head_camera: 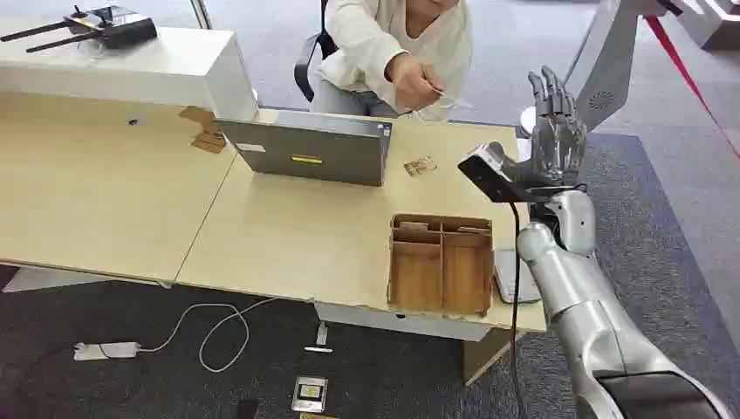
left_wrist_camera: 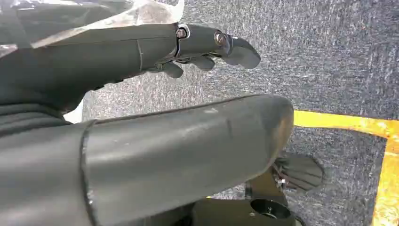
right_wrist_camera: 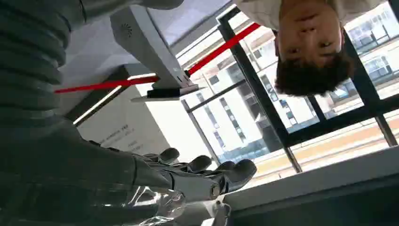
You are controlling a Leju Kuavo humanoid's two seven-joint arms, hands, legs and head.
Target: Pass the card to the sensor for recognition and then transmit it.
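Observation:
My right hand (head_camera: pixel 554 131) is raised upright beyond the table's right end, fingers straight and apart, holding nothing; in the right wrist view the right hand (right_wrist_camera: pixel 188 174) is likewise empty. A seated person in white (head_camera: pixel 393 44) holds a thin pale card (head_camera: pixel 443 92) in one hand, left of my right hand and apart from it. A small patterned card (head_camera: pixel 420 166) lies on the tabletop behind the wooden box. A pale flat device (head_camera: pixel 510 278) sits at the table's front right, partly hidden by my forearm. My left hand (left_wrist_camera: pixel 155 122) hangs over carpet, fingers (left_wrist_camera: pixel 211 42) extended, empty.
A divided wooden box (head_camera: pixel 441 262) stands near the table's front edge. A grey laptop (head_camera: pixel 305 153) sits mid-table, its back towards me. A white counter (head_camera: pixel 131 65) with a black antenna device (head_camera: pixel 105 26) is at far left. A cable (head_camera: pixel 209 336) lies on the floor.

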